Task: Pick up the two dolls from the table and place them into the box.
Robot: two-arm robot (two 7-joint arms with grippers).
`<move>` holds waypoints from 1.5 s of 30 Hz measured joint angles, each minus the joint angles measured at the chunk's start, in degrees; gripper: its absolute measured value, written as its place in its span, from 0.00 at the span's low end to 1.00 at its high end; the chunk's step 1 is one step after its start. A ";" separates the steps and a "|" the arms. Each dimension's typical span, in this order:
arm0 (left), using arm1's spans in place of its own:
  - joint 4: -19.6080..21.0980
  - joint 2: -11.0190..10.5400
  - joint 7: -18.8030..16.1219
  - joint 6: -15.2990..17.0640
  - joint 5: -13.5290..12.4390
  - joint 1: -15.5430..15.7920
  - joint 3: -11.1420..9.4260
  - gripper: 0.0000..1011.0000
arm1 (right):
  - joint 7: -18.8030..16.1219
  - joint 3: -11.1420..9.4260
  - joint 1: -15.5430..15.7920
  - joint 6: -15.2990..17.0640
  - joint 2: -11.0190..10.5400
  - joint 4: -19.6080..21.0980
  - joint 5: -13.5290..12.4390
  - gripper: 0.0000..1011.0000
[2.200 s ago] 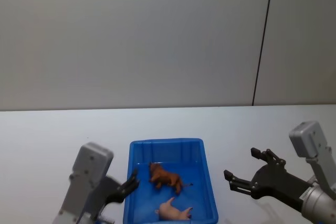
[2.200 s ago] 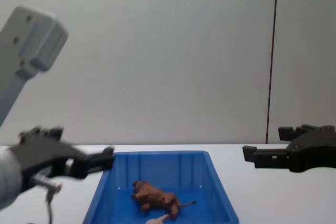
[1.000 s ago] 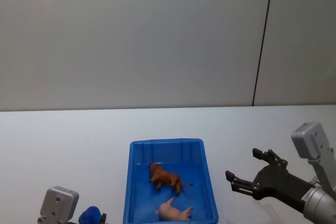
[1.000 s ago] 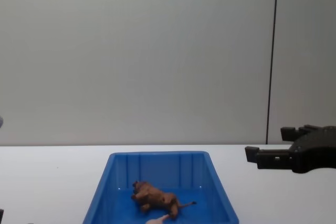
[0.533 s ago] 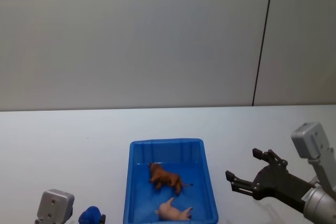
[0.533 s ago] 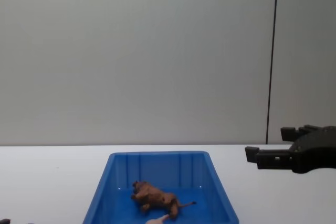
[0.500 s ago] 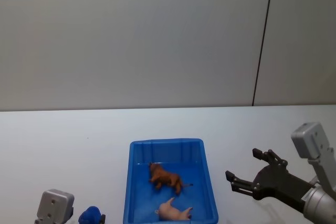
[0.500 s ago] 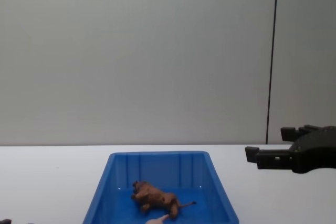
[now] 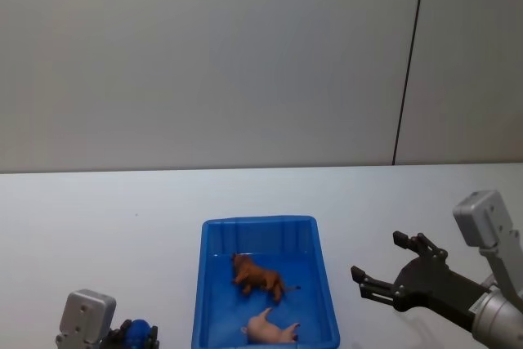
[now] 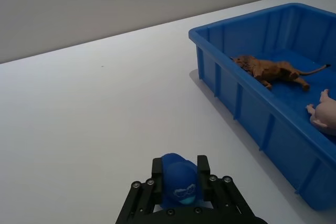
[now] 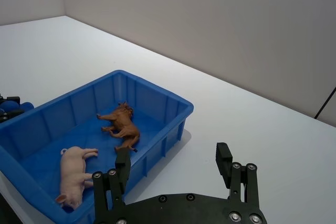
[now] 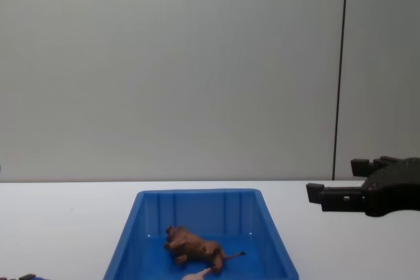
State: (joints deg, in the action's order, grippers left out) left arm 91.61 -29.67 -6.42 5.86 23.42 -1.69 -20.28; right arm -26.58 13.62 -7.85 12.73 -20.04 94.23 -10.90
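Two toy animals lie inside the blue box (image 9: pixel 257 221): the reddish-brown lion (image 9: pixel 257 277) in the middle, the pale pink pig (image 9: pixel 271 330) nearer me. The left wrist view shows the lion (image 10: pixel 268 67) and pig (image 10: pixel 324 116) behind the box wall (image 10: pixel 247 95). My left gripper (image 9: pixel 139 334) sits low at the table's near left, away from the box, its fingers (image 10: pixel 157 165) close against a small blue rounded piece (image 10: pixel 178 182). My right gripper (image 9: pixel 374 254) hovers open and empty to the right of the box.
The white table (image 9: pixel 98 226) stretches bare left, right and behind the box. A plain grey wall with one dark vertical seam (image 9: pixel 409 63) stands behind the table's far edge.
My left arm has drawn back from the box's left side to the near left corner. The toy animals, box and right gripper have stayed put.
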 joint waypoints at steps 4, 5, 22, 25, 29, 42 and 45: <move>-0.19 0.17 0.85 -0.19 -0.51 0.52 0.30 0.31 | 0.00 0.00 0.00 0.00 0.00 0.00 0.00 0.99; -0.20 0.19 0.99 -0.23 -0.66 0.61 0.35 0.30 | 0.00 0.00 0.00 0.00 0.00 0.00 0.00 0.99; 1.35 3.32 6.66 -1.98 -6.71 6.38 0.75 0.18 | 0.00 0.00 0.00 0.00 0.00 0.00 0.00 0.99; 1.17 4.29 7.82 -2.30 -7.65 7.60 0.47 0.18 | 0.00 0.00 0.00 0.00 0.00 0.00 0.00 0.99; 0.13 6.58 10.65 -3.14 -9.79 10.25 -0.35 0.18 | 0.00 0.00 0.00 0.00 0.00 0.00 0.00 0.99; -4.28 12.53 17.89 -5.62 -14.11 16.38 -2.79 0.64 | 0.00 0.00 0.00 0.00 0.00 0.00 0.00 0.99; -4.61 13.05 18.80 -6.05 -14.49 16.94 -2.97 0.76 | 0.00 0.00 0.00 0.00 0.00 0.00 0.00 0.99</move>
State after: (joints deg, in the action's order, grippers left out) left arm 87.00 -16.62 12.39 -0.19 8.93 15.25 -23.26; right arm -26.58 13.62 -7.85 12.73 -20.04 94.23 -10.90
